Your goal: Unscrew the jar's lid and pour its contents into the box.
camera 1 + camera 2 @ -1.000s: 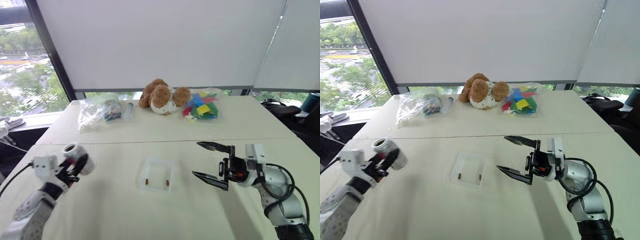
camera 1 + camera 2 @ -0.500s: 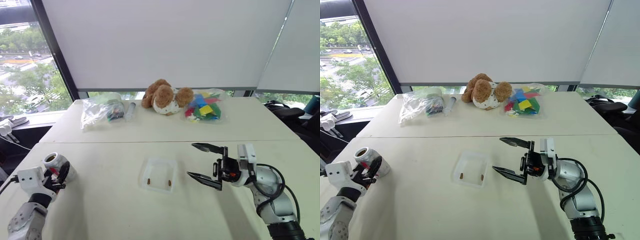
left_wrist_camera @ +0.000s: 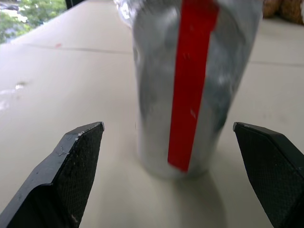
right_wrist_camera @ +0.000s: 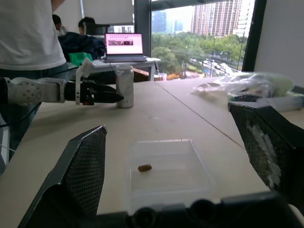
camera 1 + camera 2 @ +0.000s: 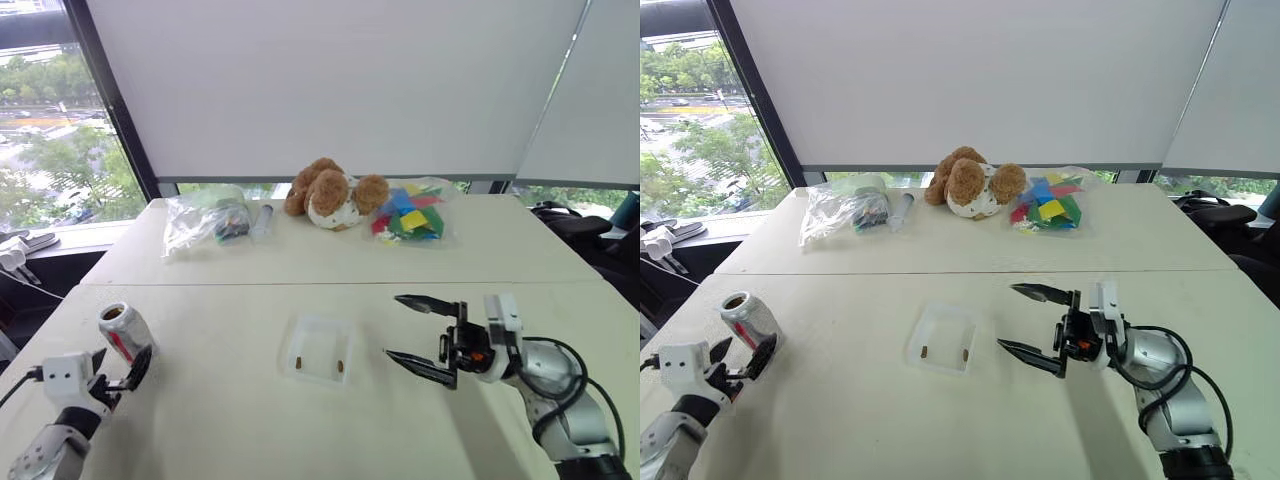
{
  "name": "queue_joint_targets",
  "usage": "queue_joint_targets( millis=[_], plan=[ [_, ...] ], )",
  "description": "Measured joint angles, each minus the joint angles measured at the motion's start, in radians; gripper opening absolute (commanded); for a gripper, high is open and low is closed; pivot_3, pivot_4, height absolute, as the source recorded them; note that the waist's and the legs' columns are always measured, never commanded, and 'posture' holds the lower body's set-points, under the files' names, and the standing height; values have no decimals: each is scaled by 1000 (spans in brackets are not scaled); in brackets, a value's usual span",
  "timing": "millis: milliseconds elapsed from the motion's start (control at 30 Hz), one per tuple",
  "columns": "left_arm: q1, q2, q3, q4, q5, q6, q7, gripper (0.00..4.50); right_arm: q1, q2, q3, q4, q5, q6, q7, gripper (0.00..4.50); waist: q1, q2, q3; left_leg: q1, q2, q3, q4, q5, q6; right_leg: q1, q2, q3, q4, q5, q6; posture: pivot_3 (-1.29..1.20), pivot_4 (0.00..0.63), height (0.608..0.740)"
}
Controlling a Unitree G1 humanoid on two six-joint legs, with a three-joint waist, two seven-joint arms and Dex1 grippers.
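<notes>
Silver-grey with a red vertical stripe, the jar (image 5: pixel 119 331) stands upright and uncapped on the table (image 5: pixel 220 420), at the table's left edge. The left gripper (image 5: pixel 118 367) sits level in front of it with its fingers (image 3: pixel 71 175) spread wide; the jar stands between the fingertips, clear of both, with table surface visible on each side in the left wrist view. Nothing is gripped.

Centre: the box (image 5: pixel 317 349), a shallow clear tray, lies flat on the table, well apart from the left fingers and just beyond the right fingertips. The contents (image 5: pixel 296 363), two small brown pieces, rest inside it.

Right: the right gripper (image 5: pixel 410 329) points toward the box, fingers (image 4: pixel 71 185) fully apart, holding nothing, tips above the table.
</notes>
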Motion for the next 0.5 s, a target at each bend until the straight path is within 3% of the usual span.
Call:
queue_joint_targets(
  millis=[200,500],
  plan=[
    [181,142,59,-93,18,-7,-168,4469,137,-104,-121,-32,24,18,21,4500,0,0,0,0,1,1,-1,0,0,0,0,0,-3,-2,-4,0,150,740],
    [488,300,192,-389,41,-66,-475,4469,312,-305,-263,33,8,-37,243,4500,2,0,0,-2,3,5,-2,-3,-1,3,-3,1,-11,-4,-8,0,150,740]
  ],
)
